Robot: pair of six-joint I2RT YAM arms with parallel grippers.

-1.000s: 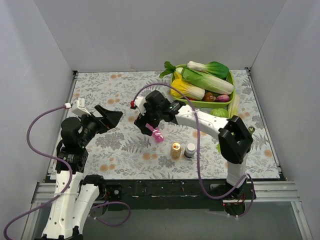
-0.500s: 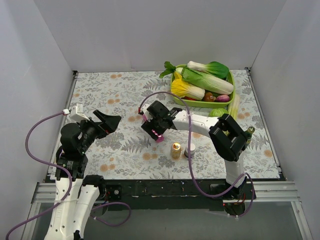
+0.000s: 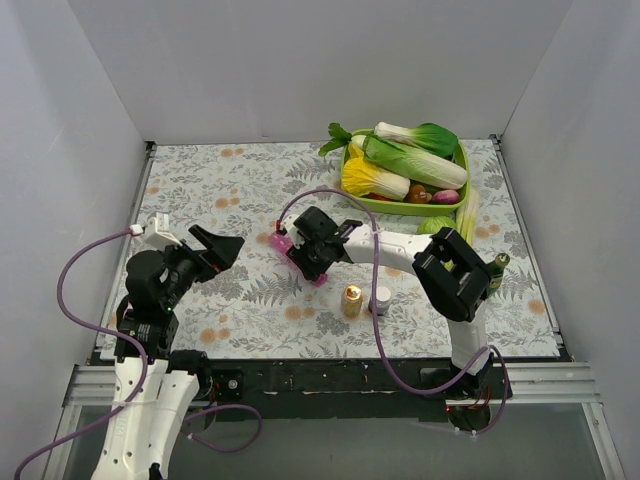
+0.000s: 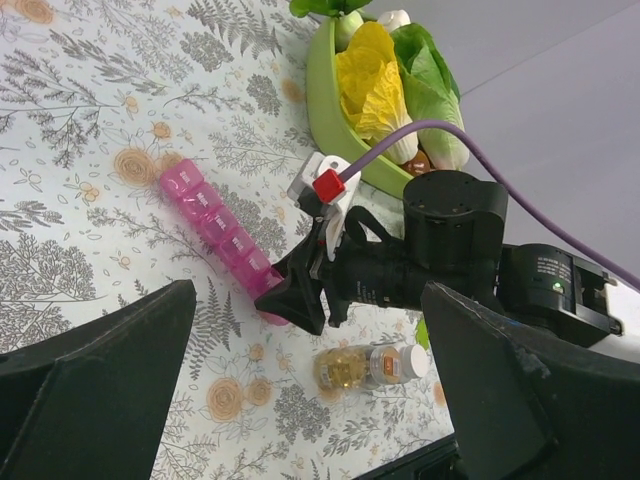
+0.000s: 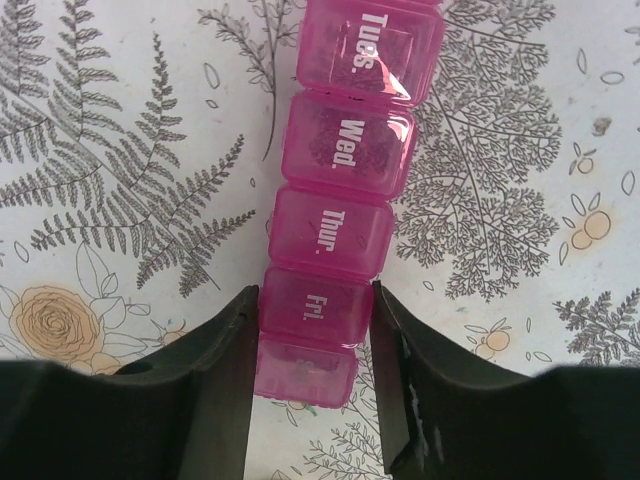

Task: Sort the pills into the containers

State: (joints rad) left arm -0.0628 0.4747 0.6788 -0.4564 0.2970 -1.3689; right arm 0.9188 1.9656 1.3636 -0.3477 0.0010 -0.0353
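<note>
- Lowered to the table (image 3: 200, 180) since a second ago, the right gripper (image 5: 312, 312) is seen pinching the pill organiser (image 5: 335, 225) at its Fri compartment.
- The left gripper (image 3: 222, 243) is held spread, well apart.
- The pill organiser is laid flat near two small bottles (image 3: 352, 299).

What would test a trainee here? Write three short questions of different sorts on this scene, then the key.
1. True or false: the left claw holds a bottle.
2. Which day's compartment of the pink pill organiser does the right claw grip? A Tues, B Wed, C Fri.
3. Fill in: the green tray holds ____.
Key: 1 false; 2 C; 3 vegetables.
</note>
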